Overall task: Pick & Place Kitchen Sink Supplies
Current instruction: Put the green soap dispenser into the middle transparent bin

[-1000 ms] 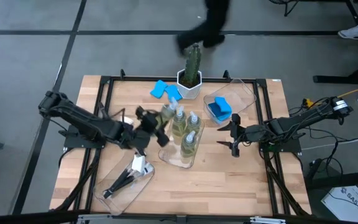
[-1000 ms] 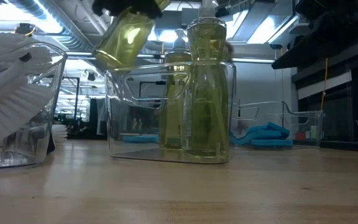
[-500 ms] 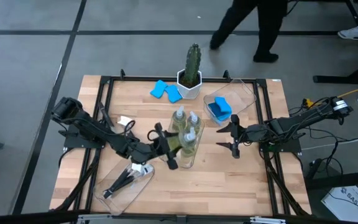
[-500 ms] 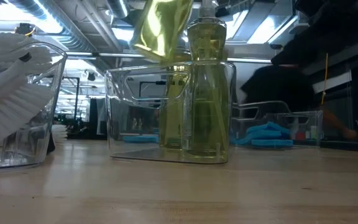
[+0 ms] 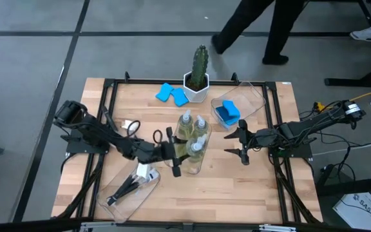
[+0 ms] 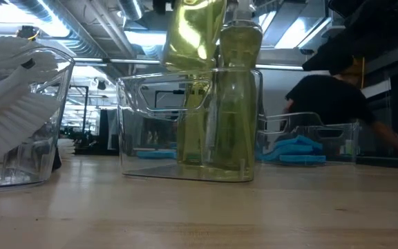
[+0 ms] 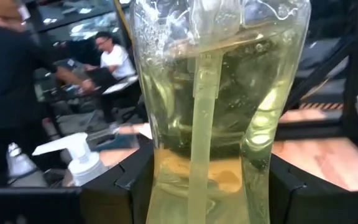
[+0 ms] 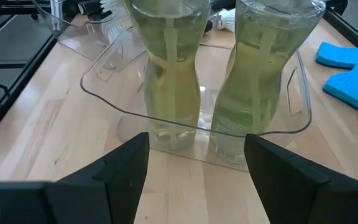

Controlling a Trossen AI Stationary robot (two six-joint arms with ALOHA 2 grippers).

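A clear bottle of yellow-green liquid (image 7: 219, 124) is clamped in the left tool (image 5: 171, 152) above the clear tray (image 5: 195, 169) at mid-surface. The right tool (image 5: 242, 144) is held apart, just right of it.

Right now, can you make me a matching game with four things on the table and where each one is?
Things:
1. cactus
2. brush
3. held bottle
4. sponge

Places:
A. in the left gripper, over the middle tray
B. in the tray by the right arm
C. in a white pot at the far edge
D. in the tray at the near left corner

Pairs: 1-C, 2-D, 3-A, 4-B
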